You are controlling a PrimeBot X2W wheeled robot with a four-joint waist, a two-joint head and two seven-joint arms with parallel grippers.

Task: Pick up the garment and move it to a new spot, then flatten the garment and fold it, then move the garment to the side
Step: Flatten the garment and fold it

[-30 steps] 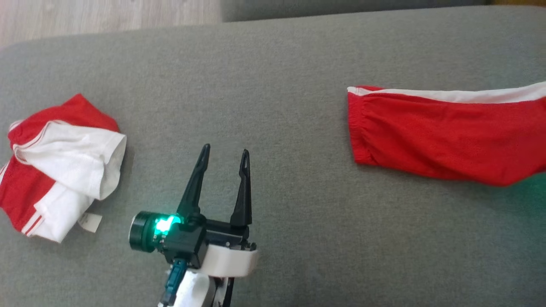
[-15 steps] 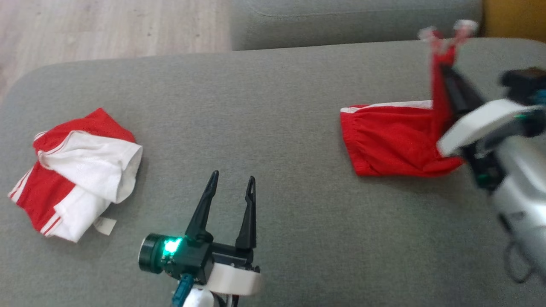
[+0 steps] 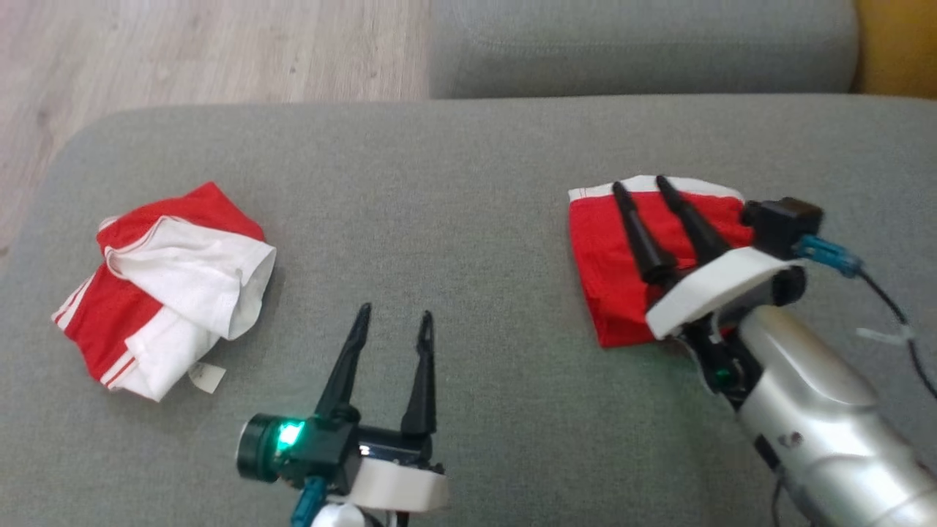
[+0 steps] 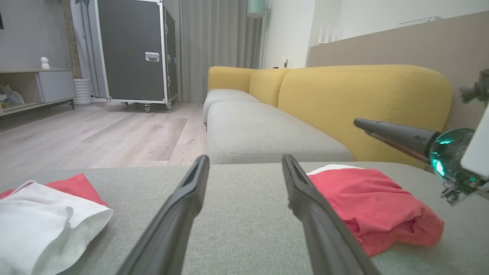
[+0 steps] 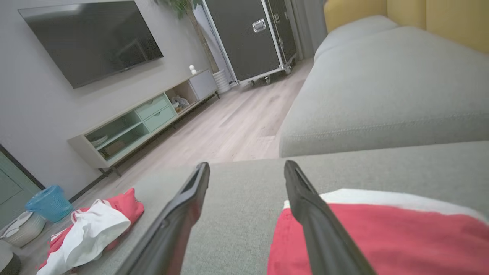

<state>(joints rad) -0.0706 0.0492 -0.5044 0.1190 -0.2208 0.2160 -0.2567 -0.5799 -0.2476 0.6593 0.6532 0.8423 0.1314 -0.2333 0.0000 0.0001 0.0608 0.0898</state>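
Grey sofa [image 3: 468, 183], right fingers [image 3: 638, 230] spread above garment [image 3: 607, 285]

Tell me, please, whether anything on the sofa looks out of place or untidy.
The red-and-white garment on the left lies crumpled in a heap, white cloth bunched over red, its tag sticking out. The red garment on the right lies folded under the open right gripper. Nothing looks spilled or damaged.

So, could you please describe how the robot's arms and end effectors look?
Each has two long, tapering black fingers on a black base with a white band. The left end effector shows a green light and teal connector; the right end effector has a teal plug, dark cable and silver forearm.
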